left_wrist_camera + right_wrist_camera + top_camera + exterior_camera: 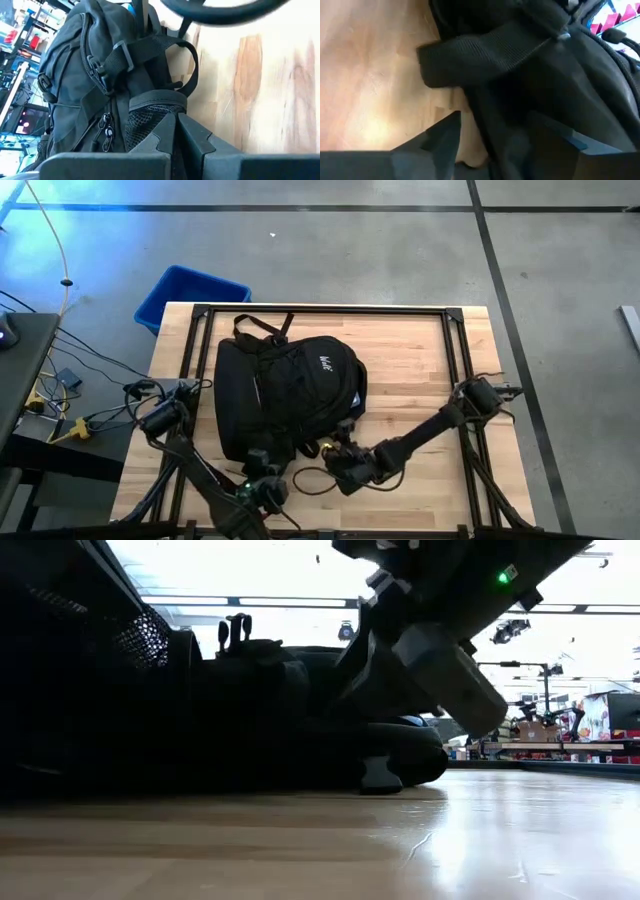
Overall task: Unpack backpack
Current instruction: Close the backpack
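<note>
The black backpack (290, 395) lies flat on the middle of the table, with its top loop handle (262, 328) toward the far edge and its white logo (326, 363) facing up. My left gripper (262, 472) is at the backpack's near edge. It is shut, with its tips (177, 120) at the mesh side pocket (150, 112). My right gripper (345, 455) is at the near right corner, open, with black backpack fabric (510, 115) between its fingers. A webbing strap (485, 50) lies just ahead of it. In the low view the backpack (250, 710) is a dark mass. My left gripper's shut fingertips stand right at the lower rim of the mesh side pocket (159, 100), coming at a downward slant from the table's near side; I cannot tell whether they touch it. My right gripper's open fingers (445, 135) stand on either side of a fold of backpack fabric; I cannot tell whether they touch it.
A blue plastic bin (190, 295) stands on the floor beyond the table's far left corner. A black frame (320, 310) runs around the table top. A thin cable (310, 480) lies near the front edge. There is bare wood to the right of the backpack (420, 370).
</note>
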